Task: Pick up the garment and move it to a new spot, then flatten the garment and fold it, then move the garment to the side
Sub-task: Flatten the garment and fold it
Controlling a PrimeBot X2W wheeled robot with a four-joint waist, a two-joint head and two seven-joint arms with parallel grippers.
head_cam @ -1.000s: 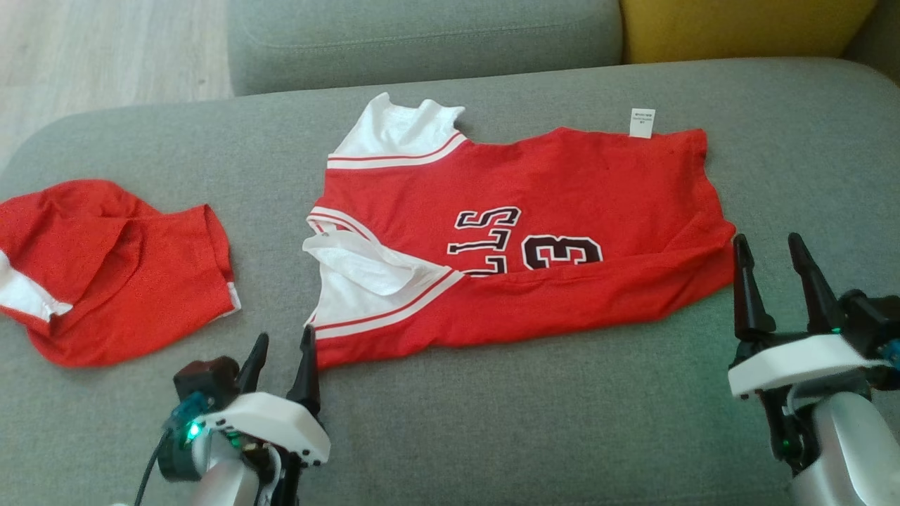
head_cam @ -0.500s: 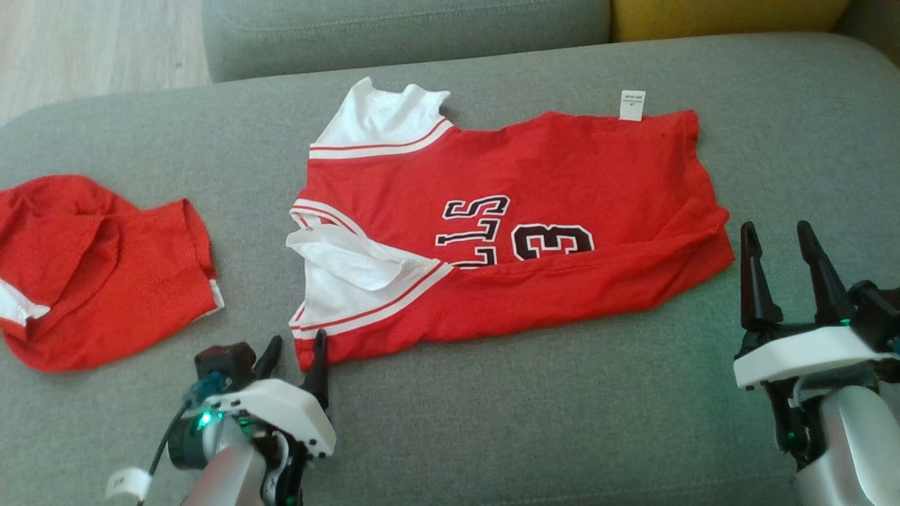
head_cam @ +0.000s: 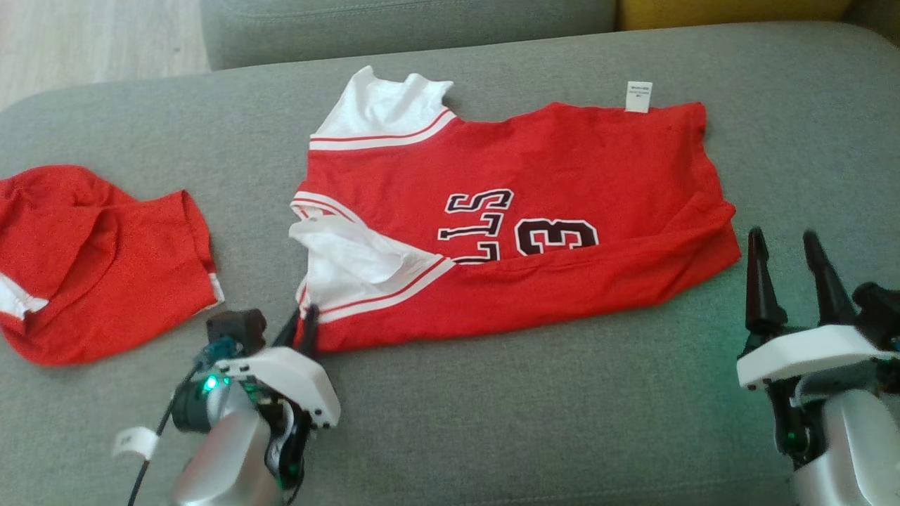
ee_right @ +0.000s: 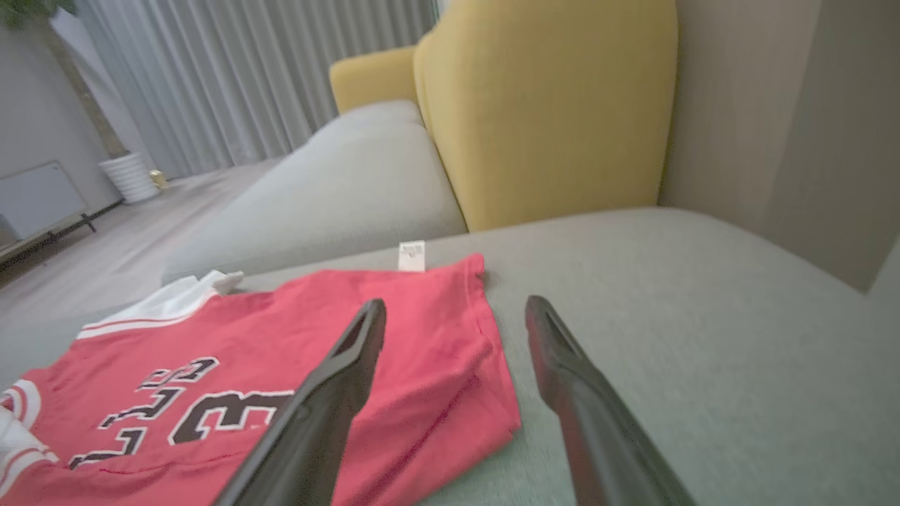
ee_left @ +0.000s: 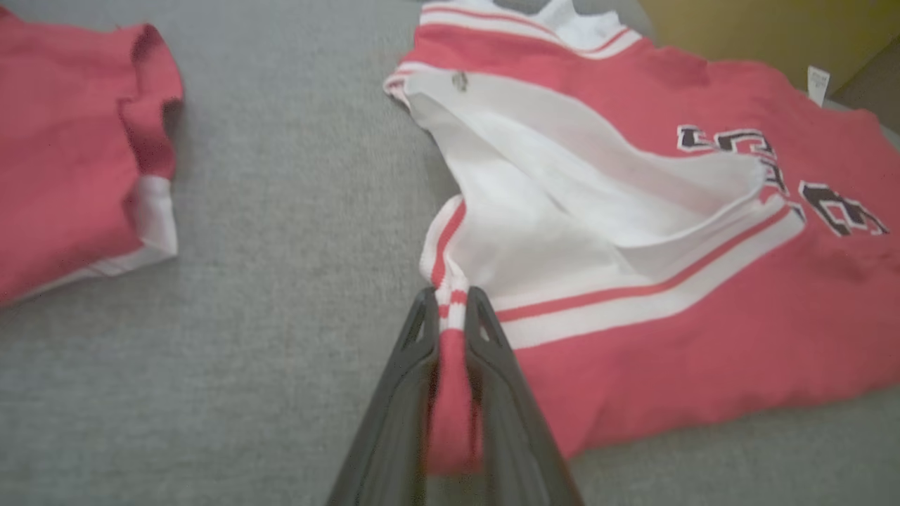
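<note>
A crumpled red garment (head_cam: pixel 98 263) lies on the grey sofa seat (head_cam: pixel 562 422), left of the left end effector (head_cam: pixel 302 316). That end effector is clamped on the near-left corner of the red-and-white jersey (head_cam: pixel 548 161). The red-and-white jersey lies spread out to its right. Its far edge is just beside the right end effector (head_cam: pixel 782 235), whose fingers stand apart, holding nothing.

A grey sofa seat (head_cam: pixel 534 422) carries a red-and-white jersey (head_cam: pixel 576 161), spread flat with its near edge folded over, and a crumpled red garment (head_cam: pixel 91 267) lying apart at its left end.
</note>
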